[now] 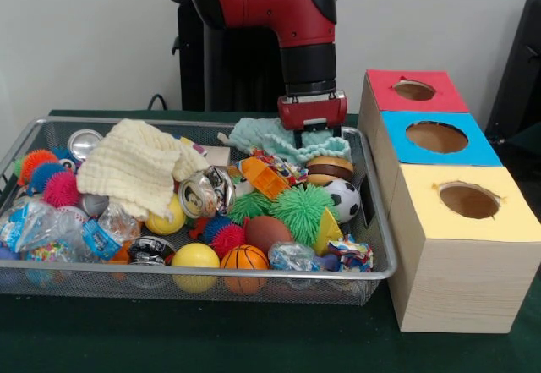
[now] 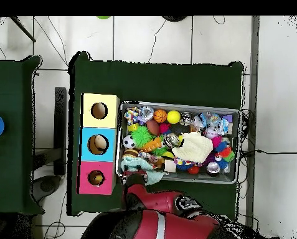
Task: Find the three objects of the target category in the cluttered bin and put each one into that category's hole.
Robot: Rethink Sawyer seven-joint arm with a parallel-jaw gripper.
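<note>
Hovering my gripper (image 1: 312, 136) right of centre in the front frame over the teal cloth (image 1: 279, 139), grip state I cannot tell, I judge it's uncovering targets buried in the mesh bin (image 1: 382, 246), beside the three-holed box (image 1: 461, 246).

Robotics lab: green-covered table (image 2: 157, 81) on tiled floor (image 2: 275, 93) with loose cables (image 2: 169, 37); wire bin (image 1: 376, 221) and sorting box (image 1: 448, 255) beside gripper (image 1: 313, 132).
</note>
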